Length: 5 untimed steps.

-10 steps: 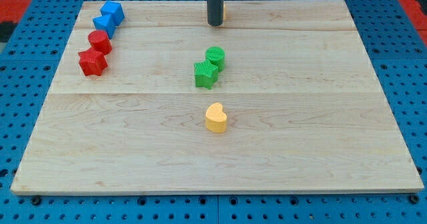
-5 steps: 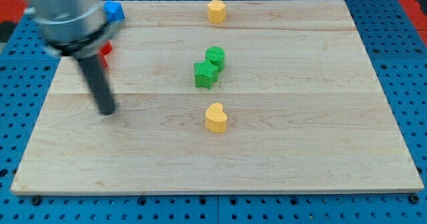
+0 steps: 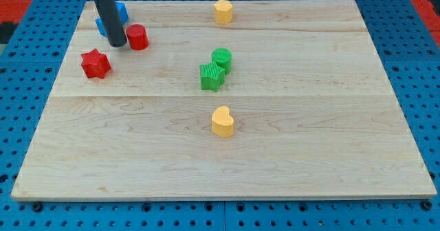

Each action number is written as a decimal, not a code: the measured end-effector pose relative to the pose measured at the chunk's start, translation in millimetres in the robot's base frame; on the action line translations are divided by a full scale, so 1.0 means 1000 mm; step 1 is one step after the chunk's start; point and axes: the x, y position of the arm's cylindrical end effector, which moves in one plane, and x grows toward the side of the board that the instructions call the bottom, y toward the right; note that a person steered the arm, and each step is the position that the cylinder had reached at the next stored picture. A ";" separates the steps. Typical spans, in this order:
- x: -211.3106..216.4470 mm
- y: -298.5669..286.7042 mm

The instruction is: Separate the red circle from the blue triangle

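Tip point(image 3: 116, 44) down on the board, far-left corner, wedged between red circle point(image 3: 137, 36) and the blue blocks.

No pincer on this rig, just a bare rod, so no jaw state to tell. Red circle sits just right of the tip, touching or nearly. Blue blocks point(image 3: 121, 13) are left of and behind the rod, half hidden; can't make out the triangle's shape. Red star point(image 3: 95, 64) near-left of tip, apart. Green pair point(image 3: 216, 68) mid-board, touching. Yellow blocks: one far edge point(image 3: 222, 12), one nearer centre point(image 3: 222, 121).
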 end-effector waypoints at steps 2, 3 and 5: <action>-0.007 0.109; -0.026 0.188; 0.015 0.204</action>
